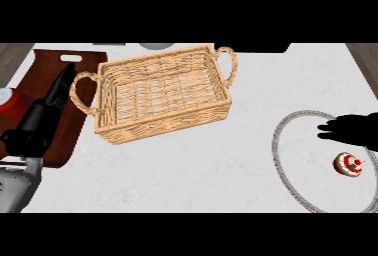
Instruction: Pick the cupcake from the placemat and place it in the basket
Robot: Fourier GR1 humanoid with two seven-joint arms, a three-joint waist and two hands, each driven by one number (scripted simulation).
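The cupcake (348,164), tan with white icing and a red top, stands on the right part of a round white placemat with a grey rim (279,150). My right hand (353,130) hovers just beyond the cupcake, over the placemat's far side. Its fingers reach left, relaxed and open, and they hold nothing; there is a small gap between hand and cupcake. The woven wicker basket (161,120) with two loop handles sits left of centre, and nothing shows inside it. My left hand (50,102) rests at the left edge with straight fingers pointing up, beside the basket's left handle.
A brown cutting board (46,62) lies under my left hand, left of the basket. A red and white object (7,100) shows at the far left edge. A grey round item (158,46) and a dark object (258,48) sit at the counter's back edge.
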